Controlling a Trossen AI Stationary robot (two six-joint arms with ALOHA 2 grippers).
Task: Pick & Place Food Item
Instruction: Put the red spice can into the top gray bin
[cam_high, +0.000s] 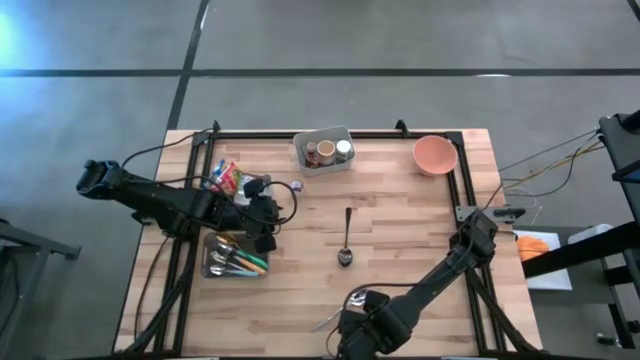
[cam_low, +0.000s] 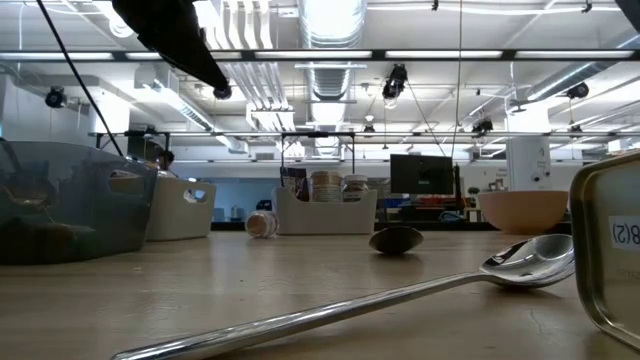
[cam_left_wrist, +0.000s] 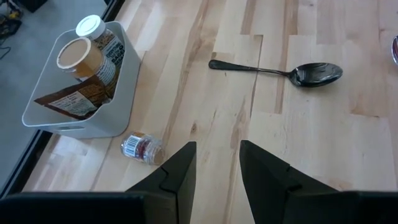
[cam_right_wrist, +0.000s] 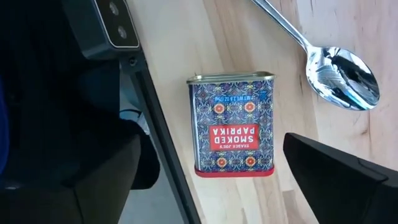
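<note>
Right now your right gripper (cam_right_wrist: 236, 180) hangs directly over the smoked paprika tin (cam_right_wrist: 233, 124), fingers wide apart; the tin's long axis points away from the wrist. Your left gripper (cam_left_wrist: 217, 171) is well apart from it, fingers partly open, holding nothing.

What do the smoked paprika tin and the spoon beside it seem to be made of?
Smoked paprika tin: probably printed sheet metal, judging by the bare silvery rim at its seam. Spoon: likely polished steel; its bowl gives mirror-like reflections.
</note>
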